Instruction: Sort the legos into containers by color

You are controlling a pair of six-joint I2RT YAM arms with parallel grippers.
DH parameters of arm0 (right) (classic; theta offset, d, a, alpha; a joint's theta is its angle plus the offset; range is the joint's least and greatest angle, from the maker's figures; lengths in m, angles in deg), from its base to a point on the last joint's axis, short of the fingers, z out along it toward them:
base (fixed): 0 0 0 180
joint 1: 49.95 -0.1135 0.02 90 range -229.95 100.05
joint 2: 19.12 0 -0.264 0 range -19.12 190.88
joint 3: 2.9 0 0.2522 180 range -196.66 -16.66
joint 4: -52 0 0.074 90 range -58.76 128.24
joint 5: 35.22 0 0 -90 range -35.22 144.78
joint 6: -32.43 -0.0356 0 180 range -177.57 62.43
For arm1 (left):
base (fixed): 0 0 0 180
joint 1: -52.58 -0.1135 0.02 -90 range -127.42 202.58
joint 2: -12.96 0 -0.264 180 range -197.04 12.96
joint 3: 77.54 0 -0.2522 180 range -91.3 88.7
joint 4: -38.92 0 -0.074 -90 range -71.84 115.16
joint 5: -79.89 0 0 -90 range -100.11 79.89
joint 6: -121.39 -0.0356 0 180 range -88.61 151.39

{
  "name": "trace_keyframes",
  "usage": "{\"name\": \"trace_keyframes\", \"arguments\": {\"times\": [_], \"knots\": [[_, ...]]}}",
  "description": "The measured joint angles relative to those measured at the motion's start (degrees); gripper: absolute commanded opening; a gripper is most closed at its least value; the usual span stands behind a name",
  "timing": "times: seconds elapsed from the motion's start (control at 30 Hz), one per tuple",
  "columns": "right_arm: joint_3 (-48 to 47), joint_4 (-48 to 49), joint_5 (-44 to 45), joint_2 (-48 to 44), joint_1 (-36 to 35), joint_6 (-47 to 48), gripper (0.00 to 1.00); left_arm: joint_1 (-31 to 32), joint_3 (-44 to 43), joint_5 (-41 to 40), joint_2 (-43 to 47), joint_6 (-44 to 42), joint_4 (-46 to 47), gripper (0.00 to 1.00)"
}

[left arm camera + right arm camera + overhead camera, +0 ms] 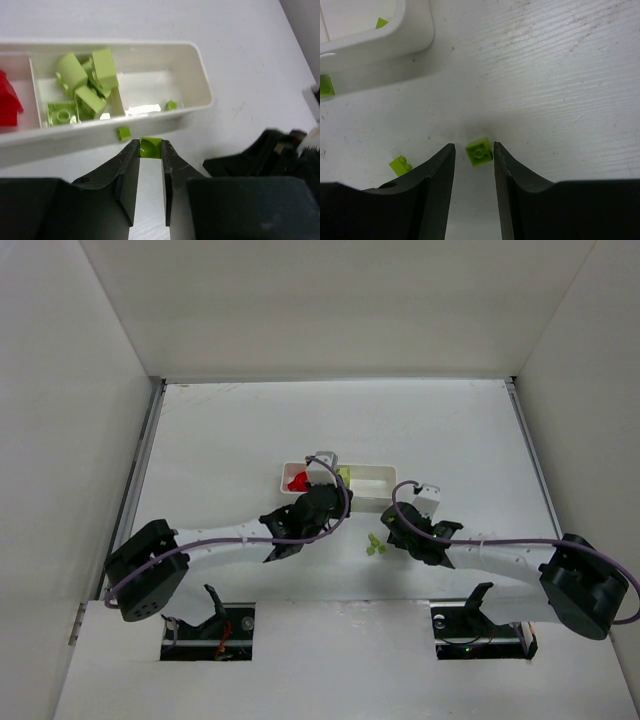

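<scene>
While my left fingers [127, 170] are pinching a green lego [150, 147], my right fingers [437, 180] are hanging parted around a second lego [479, 151].

No legible text, labels, brand marks, numbers or signs in any of the three views.
</scene>
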Motion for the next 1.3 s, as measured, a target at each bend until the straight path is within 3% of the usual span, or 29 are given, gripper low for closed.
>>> {"name": "trace_keyframes", "arguments": {"times": [0.3,0.53,0.7,0.83,1.03,1.3], "knots": [[-0.02,0.42,0.00,0.22,0.00,0.90,0.42,-5.40,-14.75,4.07,-16.28,-3.19,0.98,0.16],[-0.02,0.85,-0.02,0.22,0.00,1.73,0.35,-5.68,-17.33,6.12,-21.59,-4.02,-0.22,0.38],[-0.02,1.42,-0.02,0.74,0.00,2.21,0.27,-5.64,-16.72,5.84,-20.00,-4.63,-0.07,0.40],[-0.07,1.90,0.02,0.96,0.00,2.36,0.21,-5.29,-11.85,4.59,-12.28,-4.96,0.02,0.40],[-0.26,1.42,0.00,-0.61,0.00,3.37,0.20,-1.46,-2.36,-0.63,-0.04,-4.87,-0.37,0.40],[-8.37,2.54,-0.37,-5.27,1.73,11.50,0.20,6.16,3.54,-7.15,0.81,-3.21,-3.72,0.40]]}}
